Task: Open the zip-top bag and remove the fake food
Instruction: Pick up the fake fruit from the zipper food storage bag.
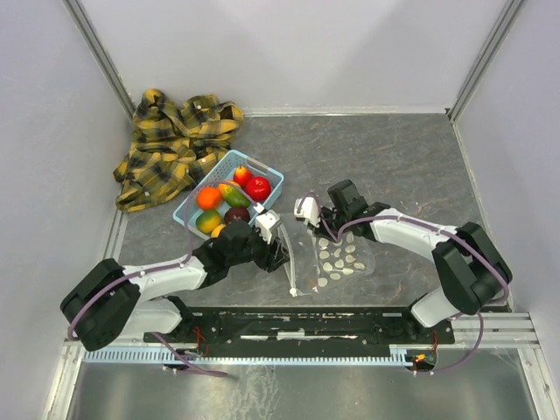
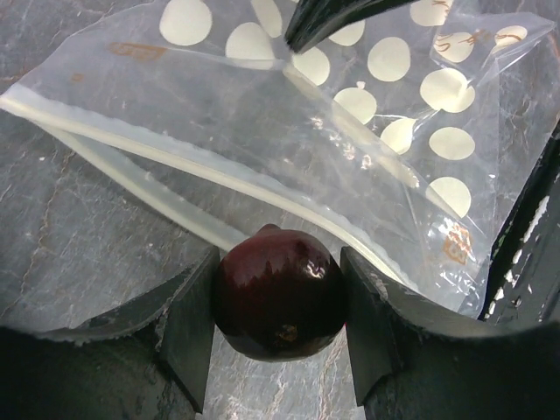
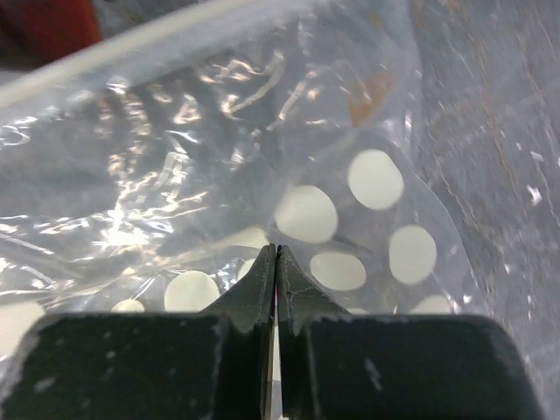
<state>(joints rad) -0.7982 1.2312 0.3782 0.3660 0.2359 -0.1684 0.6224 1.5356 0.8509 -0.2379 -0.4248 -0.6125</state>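
Note:
My left gripper (image 2: 280, 306) is shut on a dark maroon piece of fake food (image 2: 280, 293), held between both fingers just above the grey table. Right behind it lies the zip-top bag (image 2: 262, 114), clear with white dots, its white zip strip (image 2: 131, 144) facing me. My right gripper (image 3: 276, 262) is shut on a fold of the bag's film (image 3: 219, 157) and holds it up like a tent. From above, the bag (image 1: 339, 259) lies between the two grippers, left (image 1: 280, 252) and right (image 1: 320, 229). No fruit shows inside the bag.
A light blue basket (image 1: 262, 166) at the back left holds red (image 1: 257, 187), orange (image 1: 208, 198), green (image 1: 236, 196) and maroon (image 1: 236, 214) fruits. A yellow plaid shirt (image 1: 175, 144) lies crumpled in the far left corner. White walls enclose the table.

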